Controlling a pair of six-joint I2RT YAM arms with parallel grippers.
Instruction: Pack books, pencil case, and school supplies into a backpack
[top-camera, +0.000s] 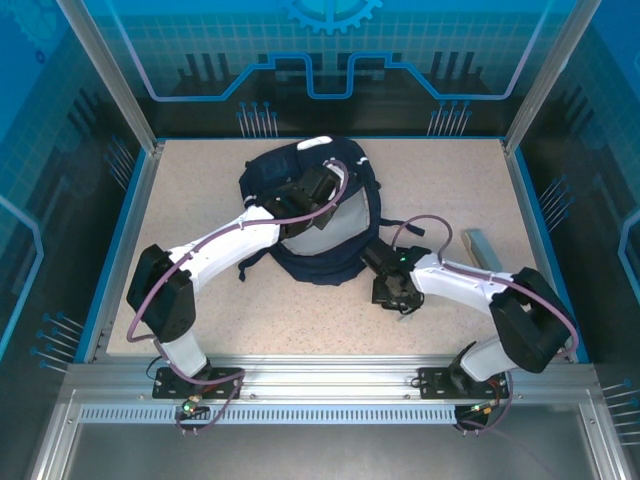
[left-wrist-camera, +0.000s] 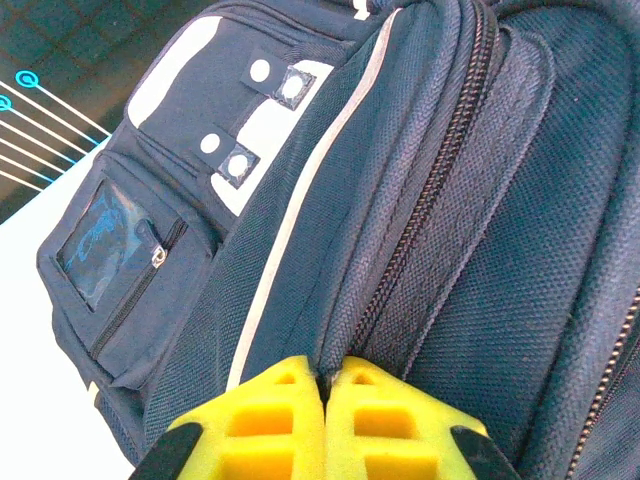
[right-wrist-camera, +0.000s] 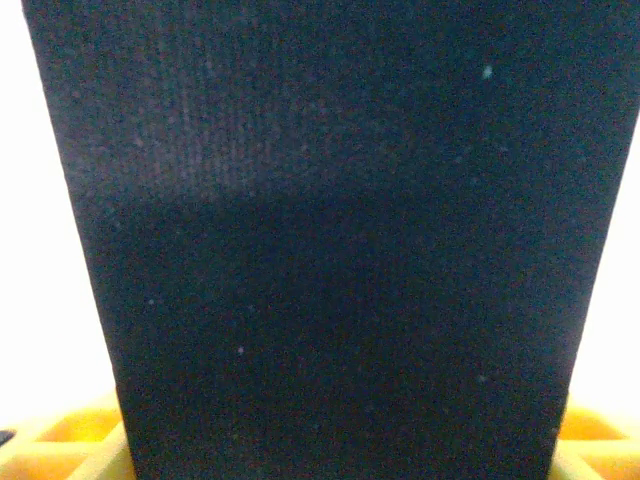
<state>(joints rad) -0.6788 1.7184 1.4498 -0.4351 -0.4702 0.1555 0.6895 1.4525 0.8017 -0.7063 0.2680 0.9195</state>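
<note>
The navy backpack (top-camera: 300, 215) lies in the middle of the table, white stripes and patches on its front. In the left wrist view its zipper track (left-wrist-camera: 430, 190) runs up from my left gripper (left-wrist-camera: 327, 378), whose yellow fingers (left-wrist-camera: 260, 420) are pinched shut on a fold of fabric beside the zip. From above, the left gripper (top-camera: 318, 186) sits on top of the bag. My right gripper (top-camera: 374, 258) is at the bag's lower right edge, holding a wide dark item (right-wrist-camera: 330, 230) that runs up between its spread yellow fingers (right-wrist-camera: 75, 435). The books are out of view.
A small grey flat object (top-camera: 484, 250) lies on the table behind the right arm. The speckled tabletop (top-camera: 200, 190) is bounded by a blue rim and metal frame posts. Bare surface lies left of and in front of the bag.
</note>
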